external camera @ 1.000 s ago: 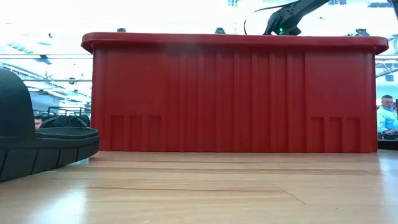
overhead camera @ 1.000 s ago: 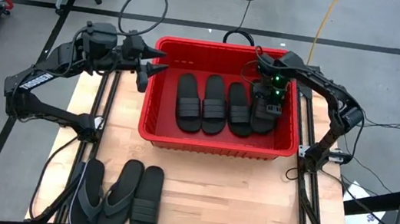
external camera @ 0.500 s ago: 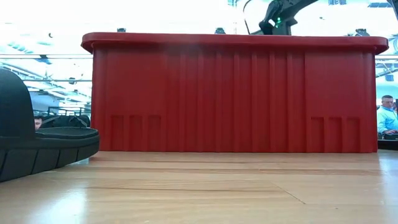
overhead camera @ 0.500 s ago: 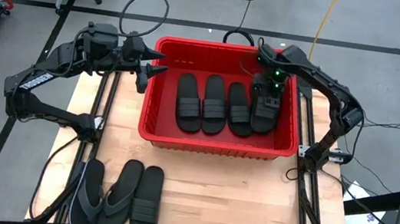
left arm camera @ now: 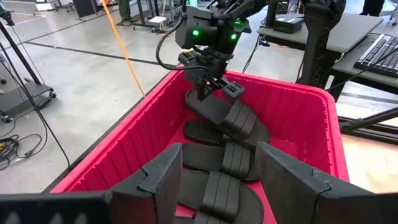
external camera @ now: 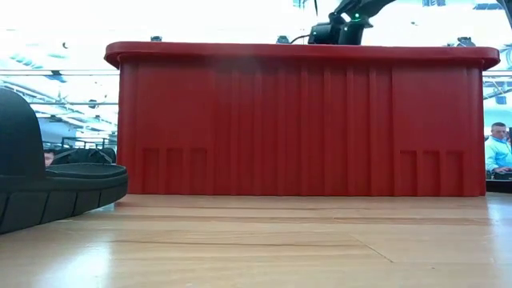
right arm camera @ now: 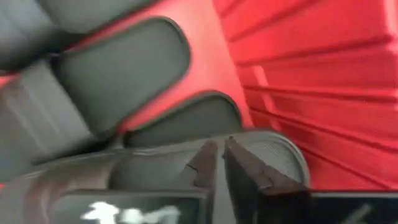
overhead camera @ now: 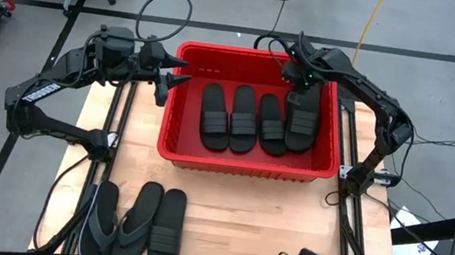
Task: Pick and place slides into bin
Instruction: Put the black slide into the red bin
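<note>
The red bin (overhead camera: 245,161) stands mid-table with several black slides lying side by side on its floor. The rightmost slide (overhead camera: 302,120) leans on its neighbour (left arm camera: 231,134). My right gripper (overhead camera: 296,77) hangs over the bin's far end, fingers shut, just above that slide's far end (left arm camera: 198,106). My left gripper (overhead camera: 176,81) waits open outside the bin's far left corner, looking into the bin (left arm camera: 217,180). Three more sandals (overhead camera: 134,223) lie flat on the table at the near left. My right gripper points down at the far end (right arm camera: 273,155) of the rightmost slide with its fingers shut. I cannot tell whether the fingertips touch it. The slide lies in the bin, tilted against the slide beside it.
The bin's thick rim (external camera: 304,52) and far wall (left arm camera: 292,93) stand close around my right gripper. One sandal (external camera: 48,188) lies right by the low camera. Bare wood (overhead camera: 267,230) shows between the bin and the table's near edge.
My right gripper has moved from above the rightmost slide's strap toward the table's far edge and slightly left, along the slide to its far end. The slides in the bin have stayed where they were.
</note>
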